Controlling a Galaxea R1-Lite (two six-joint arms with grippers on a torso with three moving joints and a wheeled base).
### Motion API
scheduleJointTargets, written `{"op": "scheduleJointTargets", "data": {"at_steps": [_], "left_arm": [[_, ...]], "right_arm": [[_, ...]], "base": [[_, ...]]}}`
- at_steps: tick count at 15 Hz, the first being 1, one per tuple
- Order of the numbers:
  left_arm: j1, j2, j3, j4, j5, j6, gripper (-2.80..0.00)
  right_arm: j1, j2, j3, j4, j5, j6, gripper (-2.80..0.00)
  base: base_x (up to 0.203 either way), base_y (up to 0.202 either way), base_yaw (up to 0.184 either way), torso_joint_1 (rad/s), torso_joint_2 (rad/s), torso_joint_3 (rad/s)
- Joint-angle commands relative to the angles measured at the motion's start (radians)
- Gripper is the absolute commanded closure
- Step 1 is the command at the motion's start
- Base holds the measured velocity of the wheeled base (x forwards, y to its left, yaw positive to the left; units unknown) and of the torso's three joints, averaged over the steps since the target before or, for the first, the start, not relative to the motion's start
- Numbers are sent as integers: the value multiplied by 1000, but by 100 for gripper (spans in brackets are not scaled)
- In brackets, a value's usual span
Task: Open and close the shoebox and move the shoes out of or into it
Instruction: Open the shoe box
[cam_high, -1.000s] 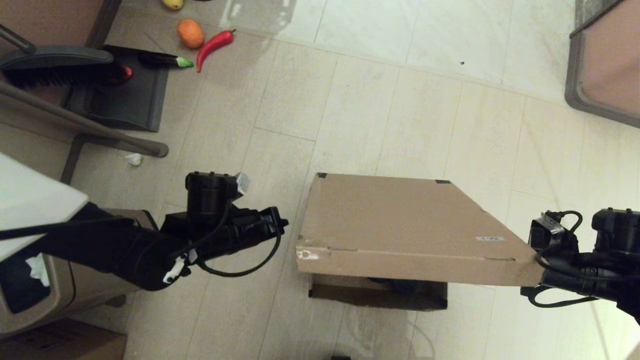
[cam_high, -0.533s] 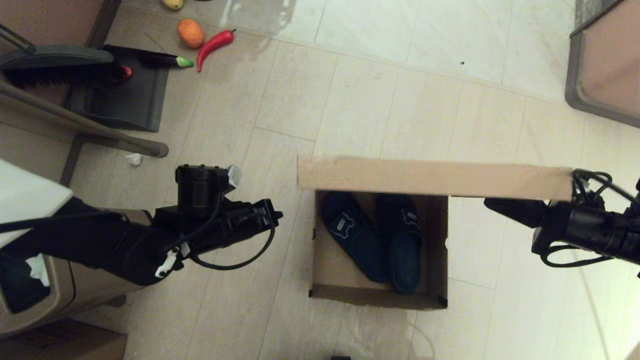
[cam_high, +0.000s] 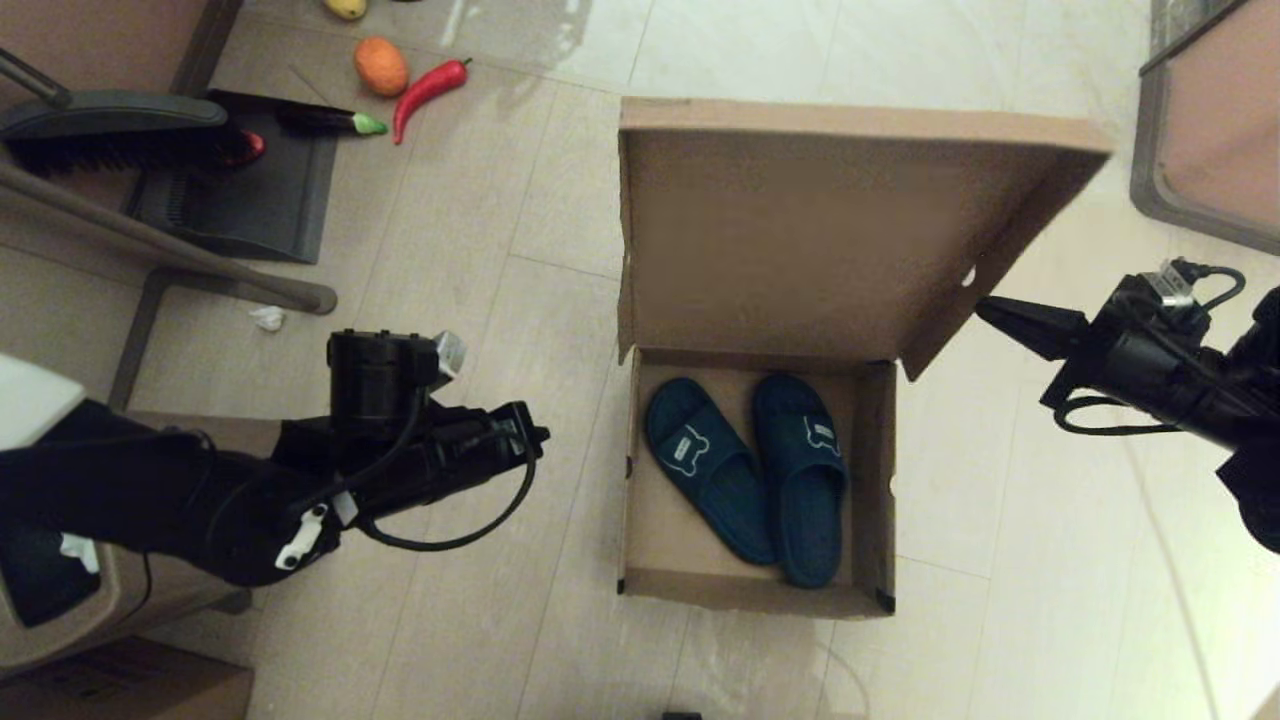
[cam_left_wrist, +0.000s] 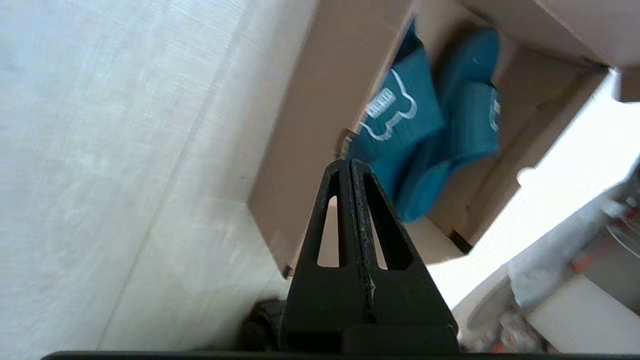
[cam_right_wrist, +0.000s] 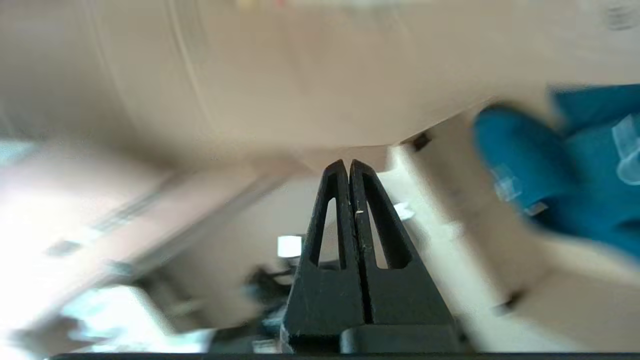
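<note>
The brown cardboard shoebox (cam_high: 658, 555) stands on the floor with its hinged lid (cam_high: 800, 220) swung up and back. Inside lie the two teal-blue slippers (cam_high: 705, 465) (cam_high: 808, 475) side by side, each with a white bone outline on its strap; they also show in the left wrist view (cam_left_wrist: 400, 120) and the right wrist view (cam_right_wrist: 565, 165). My right gripper (cam_high: 985, 308) is shut, its tip just under the lid's right side flap. My left gripper (cam_high: 538, 437) is shut and hangs left of the box, apart from it.
A dustpan (cam_high: 245, 190) and brush (cam_high: 110, 125) sit at the far left, with a red pepper (cam_high: 428, 90), an orange fruit (cam_high: 381, 66) and an eggplant (cam_high: 325, 120) nearby. A trash bin (cam_high: 60, 590) stands at the lower left. A furniture edge (cam_high: 1200, 150) is at the top right.
The lid has swung from nearly closed to past upright and leaning back, uncovering the slippers. My right gripper rose with the lid's right edge. My left arm drew back slightly to the left.
</note>
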Motion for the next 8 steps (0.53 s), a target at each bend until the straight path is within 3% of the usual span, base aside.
{"op": "scheduleJointTargets", "data": {"at_steps": [1, 4, 8], "left_arm": [[0, 1, 3, 3, 44, -2, 0], [7, -7, 19, 6, 65, 0, 0], [43, -31, 30, 18, 97, 34, 0]], "right_arm": [[3, 40, -5, -11, 0, -77, 0], [32, 46, 20, 2, -37, -371, 0], [134, 25, 33, 209, -238, -818, 0]], "base": [[0, 0, 0, 0, 0, 0], [0, 0, 0, 0, 0, 0], [0, 0, 0, 0, 0, 0]]}}
